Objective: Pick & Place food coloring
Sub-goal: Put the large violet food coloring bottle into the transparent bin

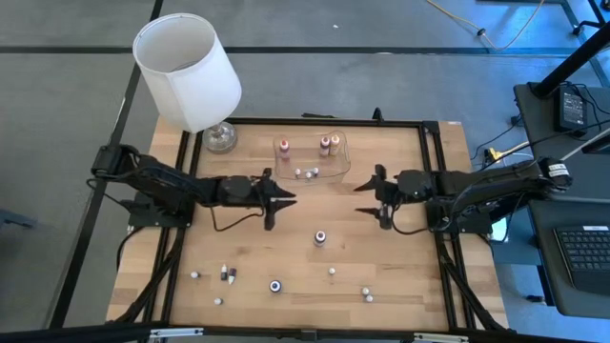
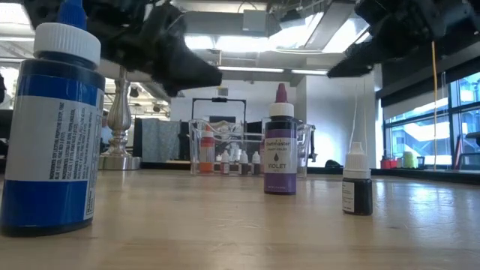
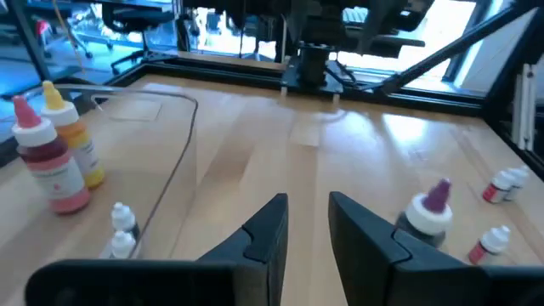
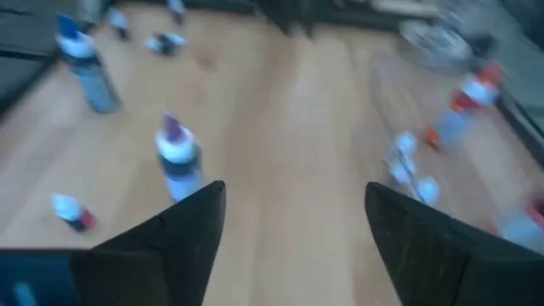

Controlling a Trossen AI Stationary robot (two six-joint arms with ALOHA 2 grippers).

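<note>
Left gripper held empty with fingers parted, right gripper spread wide and empty, purple bottle stood between them nearer, some other bottles kept in far tray

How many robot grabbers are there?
2. The left gripper is over the middle of the table, open. The right gripper faces it from the other side, open too. Neither holds anything.

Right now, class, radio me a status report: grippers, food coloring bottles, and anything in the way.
Left gripper and right gripper both empty, jaws apart, facing over mid-table. Purple-capped violet bottle stands loose between them; red and orange bottles sit in the clear plastic tray. Nothing blocking.
</note>
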